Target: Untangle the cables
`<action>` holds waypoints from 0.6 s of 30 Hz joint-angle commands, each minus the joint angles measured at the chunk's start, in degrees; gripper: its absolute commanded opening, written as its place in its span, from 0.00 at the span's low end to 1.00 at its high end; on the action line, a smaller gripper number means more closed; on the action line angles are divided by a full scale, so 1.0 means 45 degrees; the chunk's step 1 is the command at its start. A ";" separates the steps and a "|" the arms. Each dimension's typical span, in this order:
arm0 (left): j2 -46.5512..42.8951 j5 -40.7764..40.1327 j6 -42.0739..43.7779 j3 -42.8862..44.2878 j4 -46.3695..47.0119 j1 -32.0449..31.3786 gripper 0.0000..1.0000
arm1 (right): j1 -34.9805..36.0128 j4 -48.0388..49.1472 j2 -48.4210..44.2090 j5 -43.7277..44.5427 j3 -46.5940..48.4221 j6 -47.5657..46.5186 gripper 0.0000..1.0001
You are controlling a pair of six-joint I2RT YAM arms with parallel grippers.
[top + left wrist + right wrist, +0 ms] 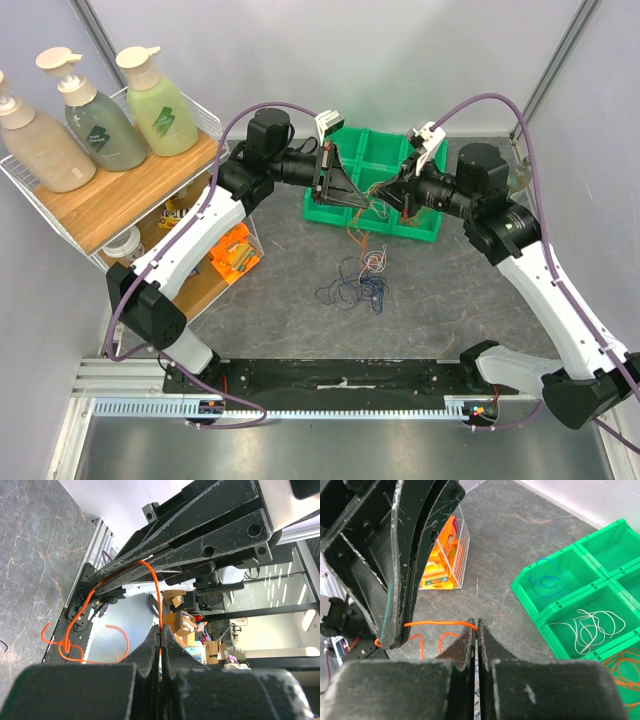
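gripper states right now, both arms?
Left gripper: closed, pinching the orange cable.
Right gripper: closed, pinching the same orange cable.

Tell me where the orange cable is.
Top view, centre: the orange cable spans between the left end effector and right end effector, both shut on it, by the green tray.

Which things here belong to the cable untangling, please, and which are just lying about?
Job: thin orange-red wire, pinched by left gripper and right gripper; tangled heap of thin wires; green plastic compartment tray; its blue wire; its white wire.
Lying about: three plastic pump bottles; orange packets.
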 commanded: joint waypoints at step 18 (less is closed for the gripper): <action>-0.0465 -0.3444 0.2727 0.0604 -0.3288 0.0047 0.41 | 0.0008 0.1230 -0.0112 0.2966 -0.0390 0.5139 0.00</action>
